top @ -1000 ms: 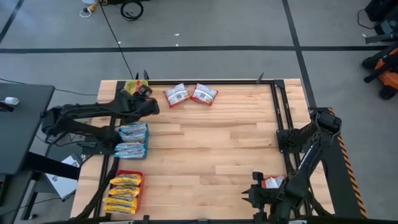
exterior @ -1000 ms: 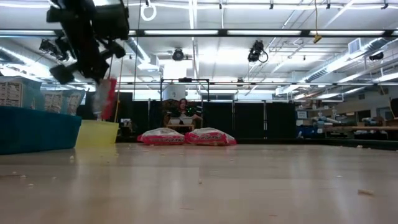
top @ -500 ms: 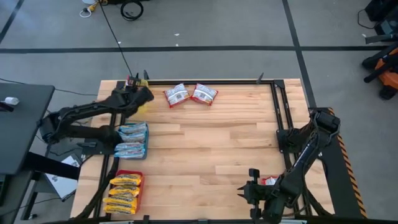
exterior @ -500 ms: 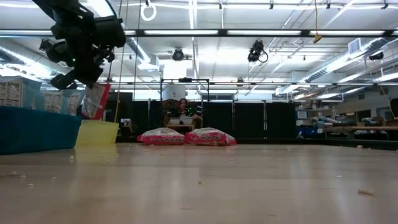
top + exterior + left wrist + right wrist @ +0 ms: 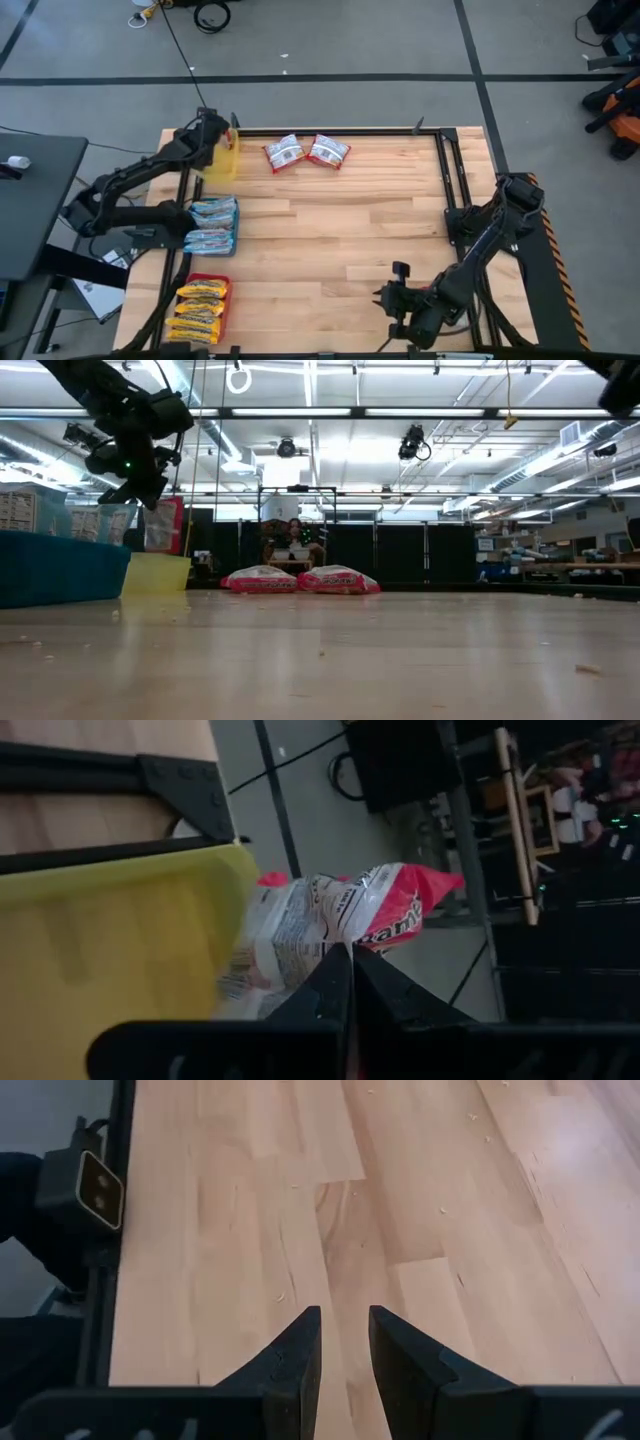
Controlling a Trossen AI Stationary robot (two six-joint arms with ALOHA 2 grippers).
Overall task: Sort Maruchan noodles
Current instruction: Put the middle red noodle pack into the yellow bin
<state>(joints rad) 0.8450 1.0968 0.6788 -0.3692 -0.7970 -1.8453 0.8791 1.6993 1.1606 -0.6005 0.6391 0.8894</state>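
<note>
Holding a red-and-white packet (image 5: 345,910) pinched shut between the left gripper (image 5: 208,131) fingers, high over the yellow tray (image 5: 222,160) at the far-left corner of the table (image 5: 340,240). Hanging there, most likely, because red packets belong in that tray; packet dangles by one edge, its body just past the tray's rim in the left wrist view, so a release now might catch the rim rather than land flat inside. In the low view, seen as a red slip (image 5: 163,525) below the gripper (image 5: 140,485), above the tray (image 5: 155,575).

Sorted already by colour along the left edge: pale blue packets (image 5: 212,226) in the blue tray (image 5: 235,232) at mid-left, yellow-orange packets (image 5: 200,310) stacked in the red tray (image 5: 208,279) at near-left. Tray colour and packet colour not matched, then; grouping by kind only.

Waiting still on bare wood at the far middle: two red-and-white packets (image 5: 306,152), side by side and touching, close to the yellow tray, an easy reach for the left arm.

Poised well above the table at near right: right gripper (image 5: 390,300), fingers partly apart and gripping nothing, only plain boards ahead of it in its wrist view (image 5: 340,1350). Something red and white showed near that arm's base; cannot tell what.
</note>
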